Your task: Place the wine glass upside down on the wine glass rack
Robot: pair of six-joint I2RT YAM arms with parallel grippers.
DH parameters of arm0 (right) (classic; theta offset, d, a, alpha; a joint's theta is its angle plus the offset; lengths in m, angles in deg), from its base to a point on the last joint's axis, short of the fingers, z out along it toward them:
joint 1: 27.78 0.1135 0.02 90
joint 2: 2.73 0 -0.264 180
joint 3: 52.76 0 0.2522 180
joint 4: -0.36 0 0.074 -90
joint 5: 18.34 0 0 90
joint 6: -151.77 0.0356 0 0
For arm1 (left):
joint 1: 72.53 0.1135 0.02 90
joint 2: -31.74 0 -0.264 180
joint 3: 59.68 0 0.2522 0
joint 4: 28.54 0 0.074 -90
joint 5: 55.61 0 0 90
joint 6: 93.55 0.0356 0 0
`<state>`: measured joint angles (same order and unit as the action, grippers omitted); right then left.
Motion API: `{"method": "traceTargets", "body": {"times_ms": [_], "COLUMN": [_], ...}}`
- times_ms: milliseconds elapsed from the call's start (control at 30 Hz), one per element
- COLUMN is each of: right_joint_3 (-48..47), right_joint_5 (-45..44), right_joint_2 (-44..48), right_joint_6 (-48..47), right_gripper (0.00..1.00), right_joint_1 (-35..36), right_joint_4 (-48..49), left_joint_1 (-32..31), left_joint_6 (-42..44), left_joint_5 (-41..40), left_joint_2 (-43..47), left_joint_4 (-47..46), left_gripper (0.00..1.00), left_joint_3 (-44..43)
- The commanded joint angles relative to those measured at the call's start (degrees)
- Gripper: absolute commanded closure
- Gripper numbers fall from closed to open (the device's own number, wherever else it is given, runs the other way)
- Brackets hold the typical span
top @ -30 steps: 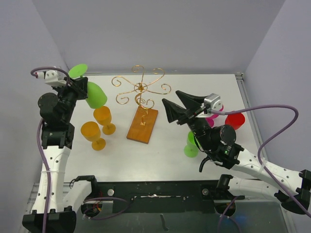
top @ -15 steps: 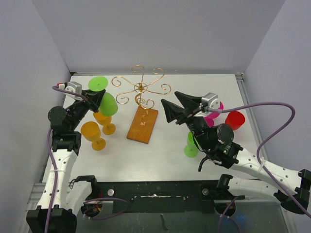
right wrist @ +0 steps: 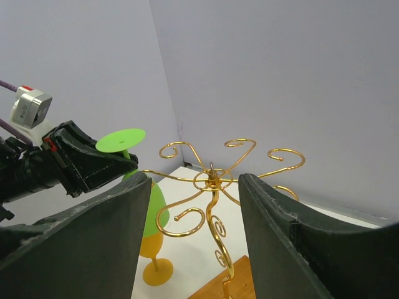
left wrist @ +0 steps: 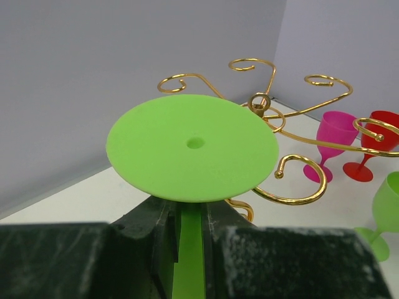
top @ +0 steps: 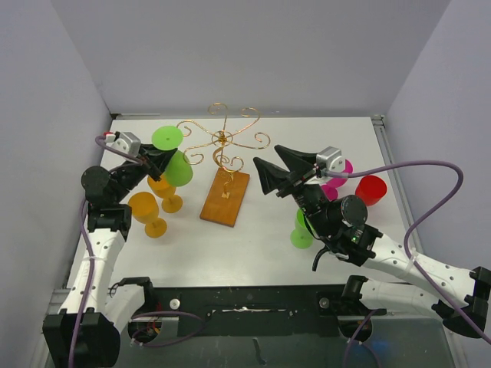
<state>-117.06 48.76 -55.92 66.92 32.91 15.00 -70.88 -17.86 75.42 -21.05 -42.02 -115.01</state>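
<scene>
My left gripper (top: 159, 162) is shut on the stem of a green wine glass (top: 177, 168) held upside down, its round foot (top: 166, 138) on top. The foot is in the middle of the left wrist view (left wrist: 192, 147), with the stem (left wrist: 189, 249) between my fingers. The glass hangs just left of the wine glass rack (top: 222, 141), a gold wire stand with curled arms on a brown wooden base (top: 225, 197). The rack's scrolls (left wrist: 293, 187) lie just beyond the foot. My right gripper (top: 275, 170) is open and empty, right of the rack, facing it (right wrist: 214, 182).
Two orange glasses (top: 164, 188) (top: 146, 212) stand upright below the held glass. A second green glass (top: 301, 229), a pink glass (top: 335, 182) and a red glass (top: 370, 188) stand at the right. Grey walls close in on the left, back and right.
My left gripper has carried the inverted green glass rightward, from the table's left edge to just beside the rack's left arms. The right arm has barely moved.
</scene>
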Motion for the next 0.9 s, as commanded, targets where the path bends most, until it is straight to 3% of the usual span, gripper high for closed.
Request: {"method": "traceTargets", "body": {"times_ms": [0, 167, 400, 667, 867], "right_joint_3": [0.42, 0.92, 0.97, 1.31, 0.91], "right_joint_5": [0.48, 0.74, 1.24, 1.01, 1.47], "right_joint_2": [0.92, 1.40, 1.16, 1.39, 0.81], "right_joint_6": [0.51, 0.51, 0.55, -0.33, -0.70], "right_gripper": [0.42, 0.42, 0.42, 0.42, 0.42], "right_joint_1": [-0.32, -0.46, -0.62, -0.58, -0.65], "right_joint_4": [3.54, 4.09, 4.59, 4.85, 5.59], "left_joint_1": [-0.06, -0.63, -1.53, -1.78, -2.14], "left_joint_6": [-0.15, -3.31, -4.52, 2.39, 2.24], "left_joint_5": [5.25, 11.18, 12.08, 14.52, 14.03], "left_joint_2": [-3.03, -7.95, -11.61, -13.12, -14.78], "left_joint_4": [-5.47, -8.64, -13.82, -5.63, -6.59], "left_gripper": [1.00, 1.00, 1.00, 1.00, 1.00], "left_joint_3": [-2.36, -4.41, -5.74, -9.31, -8.75]}}
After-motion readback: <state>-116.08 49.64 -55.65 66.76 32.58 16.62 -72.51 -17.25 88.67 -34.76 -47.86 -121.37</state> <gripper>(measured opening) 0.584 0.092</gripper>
